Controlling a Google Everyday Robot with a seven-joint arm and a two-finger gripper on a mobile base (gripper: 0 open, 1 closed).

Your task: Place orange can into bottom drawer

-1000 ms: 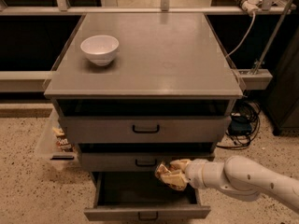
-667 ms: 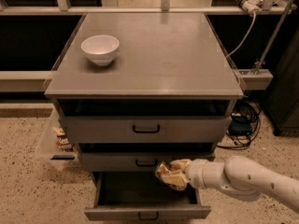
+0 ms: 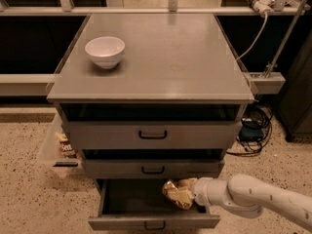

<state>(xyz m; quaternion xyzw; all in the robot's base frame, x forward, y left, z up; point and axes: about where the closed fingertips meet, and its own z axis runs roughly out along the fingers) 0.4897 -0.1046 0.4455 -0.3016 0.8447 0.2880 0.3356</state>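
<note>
The orange can [image 3: 176,193], dented and gold-orange with whitish patches, is held in my gripper [image 3: 183,194] over the right part of the open bottom drawer [image 3: 136,206]. The drawer is pulled out, dark inside, with a small black handle [image 3: 154,225] on its front. My white arm [image 3: 253,201] reaches in from the lower right. The gripper is shut on the can, which hides most of the fingers. The can hangs just under the middle drawer's front.
A white bowl [image 3: 105,51] sits on the cabinet top [image 3: 165,57] at the left. Middle drawer [image 3: 153,169] and top drawer [image 3: 152,134] are above. A clear bin with snacks [image 3: 61,145] stands left of the cabinet. Cables [image 3: 253,126] lie at right.
The arm and can have moved down; the can is now lower over the open bottom drawer.
</note>
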